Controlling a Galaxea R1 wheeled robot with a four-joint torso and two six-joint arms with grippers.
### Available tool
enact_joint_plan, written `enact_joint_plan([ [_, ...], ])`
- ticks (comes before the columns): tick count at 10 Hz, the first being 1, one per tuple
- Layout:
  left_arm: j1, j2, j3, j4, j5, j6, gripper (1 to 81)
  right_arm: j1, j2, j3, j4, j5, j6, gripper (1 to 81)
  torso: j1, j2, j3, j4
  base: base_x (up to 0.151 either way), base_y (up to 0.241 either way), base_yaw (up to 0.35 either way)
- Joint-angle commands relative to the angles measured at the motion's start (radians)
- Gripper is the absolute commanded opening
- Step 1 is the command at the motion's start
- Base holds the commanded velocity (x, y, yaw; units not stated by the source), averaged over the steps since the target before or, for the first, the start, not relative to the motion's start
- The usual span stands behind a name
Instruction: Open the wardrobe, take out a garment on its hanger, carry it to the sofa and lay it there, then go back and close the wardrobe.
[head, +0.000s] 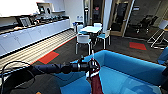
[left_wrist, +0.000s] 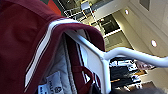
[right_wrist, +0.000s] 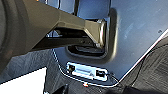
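Left arm comes in from 9 o'clock and reaches straight across toward 3 o'clock, pretty much level, cable looping off it near the base. Left gripper sits at the far end, clamped on the hanger, whose hook sticks up toward 12 o'clock.

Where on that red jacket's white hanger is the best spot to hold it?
Probably at the hook top, from above: the hanger narrows to one thin bar there, clear of cloth, and the jacket hangs freely below. The left gripper seems to hold it lower, just below the hook.
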Motion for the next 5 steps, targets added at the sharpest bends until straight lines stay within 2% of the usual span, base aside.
enact_joint_plan([
  [1, -0.2, 0.044, -0.008, -0.006, -0.066, -0.002, 1.0, 0.008, -0.004, 0.008, -0.003, -0.064, -0.002, 81.1, 0.0, 0.0, 0.0, -0.001, 0.0, 0.0, 0.0],
  [2, -0.205, 0.064, -0.023, -0.007, -0.068, -0.002, 1.0, 0.008, -0.004, 0.008, -0.005, -0.064, -0.003, 81.1, 0.0, 0.0, 0.0, 0.023, 0.0, 0.0, 0.0],
  [3, -0.225, 0.087, -0.046, -0.012, -0.068, -0.002, 1.0, 0.011, -0.004, 0.008, -0.007, -0.066, -0.002, 81.1, 0.0, 0.0, 0.0, -0.048, 0.0, 0.0, 0.0],
  [5, -0.262, 0.137, -0.1, -0.021, -0.066, -0.005, 1.0, 0.011, -0.002, 0.009, -0.008, -0.067, -0.003, 81.1, 0.0, 0.0, 0.0, -0.092, 0.0, 0.0, 0.0],
])
